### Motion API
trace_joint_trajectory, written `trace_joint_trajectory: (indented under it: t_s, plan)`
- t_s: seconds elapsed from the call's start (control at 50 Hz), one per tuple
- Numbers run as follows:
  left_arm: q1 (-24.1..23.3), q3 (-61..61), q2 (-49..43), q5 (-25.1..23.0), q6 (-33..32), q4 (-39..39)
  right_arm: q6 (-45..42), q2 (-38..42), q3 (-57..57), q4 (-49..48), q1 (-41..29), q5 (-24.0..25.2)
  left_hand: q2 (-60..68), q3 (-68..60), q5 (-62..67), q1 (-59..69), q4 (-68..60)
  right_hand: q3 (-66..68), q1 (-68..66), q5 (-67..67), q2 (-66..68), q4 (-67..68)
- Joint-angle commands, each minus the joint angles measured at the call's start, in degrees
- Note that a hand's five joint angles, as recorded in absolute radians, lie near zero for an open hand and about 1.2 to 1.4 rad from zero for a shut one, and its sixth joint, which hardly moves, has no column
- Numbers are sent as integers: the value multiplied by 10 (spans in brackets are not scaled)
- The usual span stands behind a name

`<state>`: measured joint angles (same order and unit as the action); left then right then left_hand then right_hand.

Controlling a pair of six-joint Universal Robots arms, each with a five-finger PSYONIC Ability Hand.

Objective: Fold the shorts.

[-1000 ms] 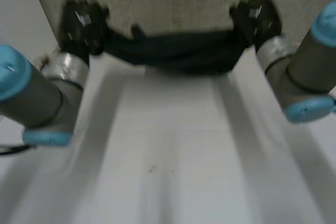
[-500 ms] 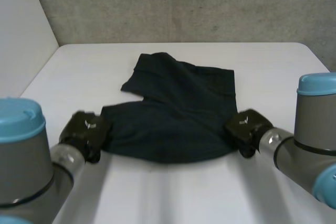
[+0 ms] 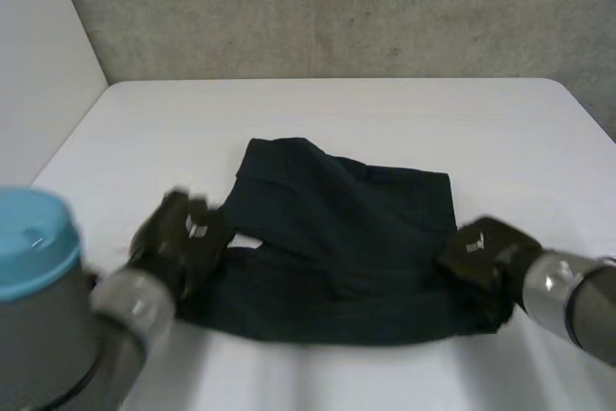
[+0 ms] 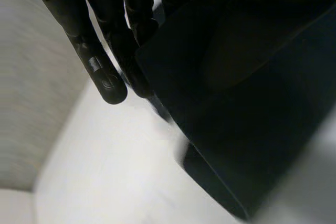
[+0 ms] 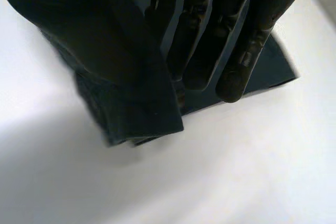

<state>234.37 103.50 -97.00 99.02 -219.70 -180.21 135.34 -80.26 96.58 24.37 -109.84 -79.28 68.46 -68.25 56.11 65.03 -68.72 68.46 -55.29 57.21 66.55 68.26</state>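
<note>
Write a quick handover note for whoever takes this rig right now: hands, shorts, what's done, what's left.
Left hand: at the near left corner of the shorts, against the cloth. I can't tell whether it grips.
Right hand: at the near right corner. Its grip is also unclear.
Shorts: down on the white table, wrinkled, one layer lying askew over another.
Done: shorts laid on the table.
Left: a neat fold, since the edges are not lined up yet, then release.

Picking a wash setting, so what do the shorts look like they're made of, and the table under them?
The shorts: soft, matte dark cloth, probably a thin woven fabric; it folds and creases limply. The table: smooth, hard white top, perhaps laminate; no grain visible.
</note>
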Motion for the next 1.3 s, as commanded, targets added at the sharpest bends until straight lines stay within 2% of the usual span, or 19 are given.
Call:
trace_joint_trajectory:
  t_s: [0.02, 0.12, 0.22, 0.4, 0.42, 0.44, 0.46, 0.5, 0.52, 0.54, 0.66, 0.74, 0.82, 0.9, 0.94, 1.04, 1.14, 1.22, 1.3]
  plan:
    - [14, -170, -201, 5, 0, -168, 60, 91, -104, -101, -8, -29, 115, -117, 139, 150, -113, 115, -247, 128, 135, 117]
    - [28, -289, -302, 4, -12, -194, 59, 170, -187, -166, -12, -56, 115, -117, 139, 150, -113, 115, -247, 128, 135, 117]
    - [50, -409, -391, -1, -26, -223, 48, 254, -265, -274, -13, -77, 115, -117, 139, 150, -113, 115, -247, 128, 135, 117]
    - [60, -487, -482, -37, -27, -297, -15, 368, -345, -371, -22, -73, 115, -117, 139, 150, -113, 115, -247, 128, 135, 117]
    - [59, -488, -486, -40, -29, -304, -15, 376, -350, -377, -23, -73, 115, -117, 139, 150, -113, 84, -216, 97, 103, 86]
    - [59, -490, -491, -43, -29, -312, -15, 385, -354, -383, -24, -73, 115, -117, 139, 150, -113, -27, -104, -15, -8, -26]
    - [58, -491, -497, -46, -28, -328, -13, 399, -362, -393, -26, -78, 27, -29, 51, 62, -25, -293, 162, -281, -274, -291]
    - [55, -488, -500, -45, -28, -347, -12, 406, -366, -399, -26, -80, -276, 274, -253, -242, 279, -547, 416, -535, -528, -545]
    - [54, -485, -500, -44, -29, -355, -11, 406, -366, -400, -26, -80, -421, 419, -398, -387, 424, -585, 453, -572, -565, -583]
    - [51, -477, -500, -39, -29, -375, -9, 403, -364, -398, -28, -80, -585, 583, -561, -550, 587, -585, 453, -572, -565, -583]
    - [34, -412, -466, -35, -27, -413, 40, 325, -320, -396, -23, -81, -585, 583, -561, -550, 587, -585, 453, -572, -565, -583]
    - [37, -340, -383, -31, -14, -407, 107, 234, -261, -382, -21, -80, -585, 583, -561, -550, 587, -585, 453, -572, -565, -583]
    - [36, -253, -304, -31, 45, -393, 163, 168, -207, -302, -20, -74, -585, 583, -561, -550, 587, -585, 453, -572, -565, -583]
    - [36, -182, -237, -30, 140, -322, 208, 150, -168, -209, -12, -60, -585, 583, -561, -550, 587, -585, 453, -572, -565, -583]
    - [34, -159, -212, -31, 194, -259, 222, 149, -137, -176, -4, -46, -585, 583, -561, -550, 587, -585, 453, -572, -565, -583]
    - [29, -139, -188, -35, 274, -161, 224, 157, -84, -208, 7, -25, -585, 583, -561, -550, 587, -579, 447, -566, -560, -577]
    - [29, -126, -185, -33, 307, -137, 222, 212, -68, -289, 8, -33, -582, 580, -559, -548, 585, -473, 341, -460, -454, -471]
    - [32, -126, -187, -33, 307, -137, 208, 242, -75, -331, 9, -42, -582, 580, -559, -548, 585, -280, 148, -267, -261, -278]
    - [34, -128, -187, -32, 307, -138, 180, 258, -83, -347, 11, -61, -582, 580, -559, -548, 585, 95, -226, 107, 114, 97]
